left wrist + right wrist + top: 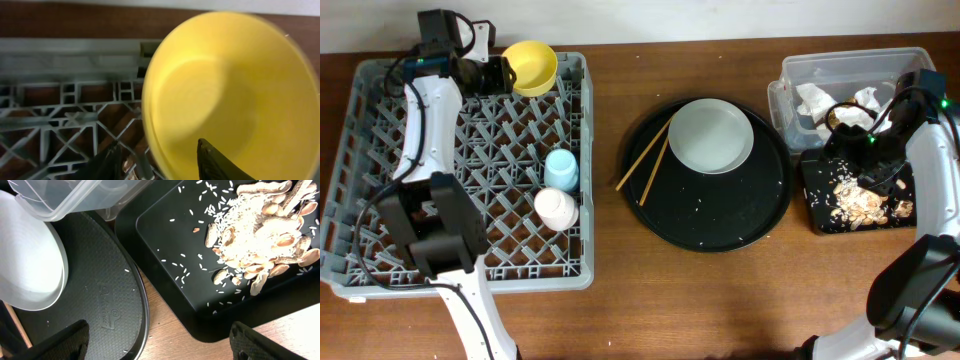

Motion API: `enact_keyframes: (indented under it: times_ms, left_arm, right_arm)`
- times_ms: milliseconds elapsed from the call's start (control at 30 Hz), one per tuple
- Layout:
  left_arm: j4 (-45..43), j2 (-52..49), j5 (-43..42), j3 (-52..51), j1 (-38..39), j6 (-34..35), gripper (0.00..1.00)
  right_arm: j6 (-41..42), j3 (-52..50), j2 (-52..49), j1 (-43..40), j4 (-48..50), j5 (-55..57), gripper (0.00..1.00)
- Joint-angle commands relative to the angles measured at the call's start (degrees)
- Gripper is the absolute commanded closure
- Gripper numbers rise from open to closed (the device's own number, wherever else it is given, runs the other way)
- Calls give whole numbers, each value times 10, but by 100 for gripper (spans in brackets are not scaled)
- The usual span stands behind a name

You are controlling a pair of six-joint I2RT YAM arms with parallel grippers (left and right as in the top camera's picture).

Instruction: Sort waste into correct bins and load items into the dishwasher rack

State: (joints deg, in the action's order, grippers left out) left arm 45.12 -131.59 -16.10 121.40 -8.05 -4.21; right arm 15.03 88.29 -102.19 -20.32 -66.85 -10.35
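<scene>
The yellow bowl [532, 65] [225, 95] stands tilted at the back edge of the grey dishwasher rack [380, 160]. My left gripper [498, 73] [160, 162] is open, with one finger inside the bowl and one outside its rim. The blue cup [561, 168] and the pink cup [556, 208] stand in the rack. The pale plate [711, 135] [25, 255] and the chopsticks [645, 165] lie on the round black tray [705, 232]. My right gripper [868, 160] [160, 345] is open and empty, near the left edge of the shallow black tray [817, 215] [165, 240], which holds food scraps [865, 205] [260, 235].
The clear tub [798, 72] [65, 200] at the back right holds crumpled white napkins [817, 100]. Loose rice grains lie on the black tray and the round tray. A strip of bare wooden table [170, 305] shows between the two trays.
</scene>
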Motion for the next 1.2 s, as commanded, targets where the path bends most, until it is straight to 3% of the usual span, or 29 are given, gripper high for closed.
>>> enact_keyframes:
  times_ms: [0,67,133,200,300,367,467,500,633,700,800,833,867,1067,1167]
  left_arm:
    - [-1,-23,-5,7,-3,-1,60]
    - [-7,-22,-5,7,-3,-1,77]
    - [-7,-22,-5,9,-3,-1,80]
    - [-5,-21,-5,25,-3,-1,97]
    - [35,-21,-4,90,-2,-1,99]
    - [123,-18,35,178,1,-1,99]
    - [266,-9,229,290,24,-1,99]
    - [310,1,360,315,49,2,99]
    - [341,13,767,314,191,7,99]
    - [341,13,867,314,236,7,99]
    - [342,13,867,308,237,24,99]
    - [342,13,866,293,231,79,100]
    - [333,12,867,269,228,92,100]
    - [192,12,894,56,225,92,99]
    - [157,12,894,12,224,91,99]
  right_arm:
    - [2,0,6,0,0,5,10]
    - [2,0,6,0,0,5,10]
    - [2,0,6,0,0,5,9]
    - [2,0,6,0,0,5,9]
    - [2,0,6,0,0,5,10]
    - [2,0,6,0,0,5,10]
    - [2,0,6,0,0,5,9]
    - [3,0,6,0,0,5,9]
    - [2,0,6,0,1,5,10]
    - [2,0,6,0,2,5,9]
    - [2,0,6,0,2,5,9]
    - [3,0,6,0,2,5,9]
    - [3,0,6,0,2,5,10]
    - [3,0,6,0,2,5,9]
    - [2,0,6,0,2,5,10]
